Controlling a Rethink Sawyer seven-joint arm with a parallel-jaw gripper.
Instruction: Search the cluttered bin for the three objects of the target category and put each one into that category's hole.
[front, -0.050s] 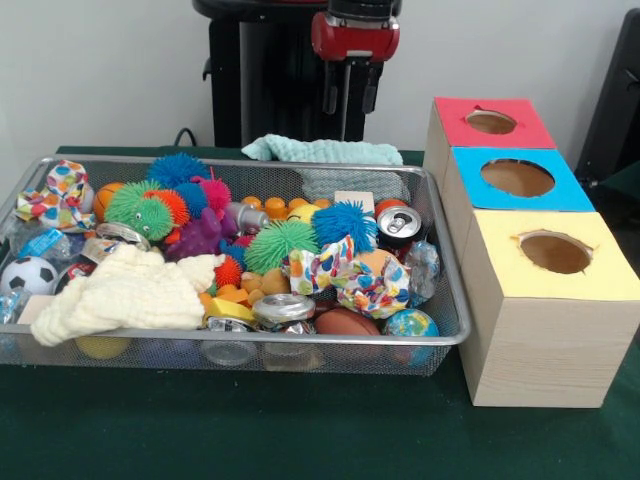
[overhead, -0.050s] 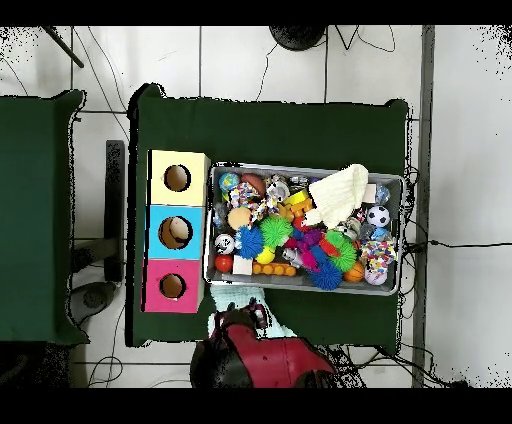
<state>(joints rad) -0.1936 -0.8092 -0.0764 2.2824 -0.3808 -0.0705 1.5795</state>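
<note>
Up behind the wire-mesh metal bin (front, -0.050s: 440, 335), raised well clear of the clutter: red and black gripper (front, -0.050s: 350, 98), two dark fingers (front, -0.050s: 330, 92) hanging down with a narrow gap between them, parted a little, nothing held, nothing touched. Directly below and behind the bin's far rim, a pale mint-green folded cloth (front, -0.050s: 320, 150) on the dark green table cover (front, -0.050s: 300, 430); from overhead, gripper (overhead, -0.050s: 238, 322) just off the bin's edge (overhead, -0.050s: 300, 285), beside that cloth (overhead, -0.050s: 243, 296).

Inside the bin, heaped together: cream knitted cloth (front, -0.050s: 125, 290) draped over the near left part, green spiky rubber ball (front, -0.050s: 138, 210), blue spiky ball (front, -0.050s: 343, 223), another green spiky ball (front, -0.050s: 277, 243), small black-and-white football (front, -0.050s: 27, 274), red drink can (front, -0.050s: 400, 225) upright near the right wall, silver can top (front, -0.050s: 283, 308) at the near rim, colourful patterned fabric bows (front, -0.050s: 345, 275), brown mini rugby ball (front, -0.050s: 345, 322), small globe ball (front, -0.050s: 411, 324) in the near right corner.

Just beside the bin's right wall, three wooden boxes in a row, each with a round hole on top: red-topped box (front, -0.050s: 490, 122) farthest back, blue-topped box (front, -0.050s: 517, 178) in the middle, yellow-topped box (front, -0.050s: 555, 255) nearest. Cannot tell which category belongs to which hole.
</note>
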